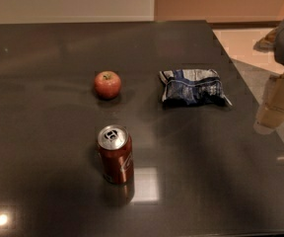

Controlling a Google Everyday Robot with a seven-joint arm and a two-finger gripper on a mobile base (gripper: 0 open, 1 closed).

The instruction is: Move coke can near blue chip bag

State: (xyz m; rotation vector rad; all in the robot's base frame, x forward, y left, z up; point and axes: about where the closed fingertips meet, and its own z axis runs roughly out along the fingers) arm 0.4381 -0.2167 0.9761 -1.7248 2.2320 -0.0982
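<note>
The coke can (115, 154) stands upright on the dark table (48, 112), left of centre and toward the front, its silver top and pull tab showing. The blue chip bag (193, 87) lies flat and crumpled farther back and to the right, well apart from the can. My gripper (275, 105) hangs at the right edge of the view, over the table's right side, to the right of the bag and far from the can. It holds nothing that I can see.
A red apple (107, 84) sits behind the can, left of the bag. The table's right edge runs diagonally past the gripper, with pale floor (245, 43) beyond it. A wall lies behind the table's far edge.
</note>
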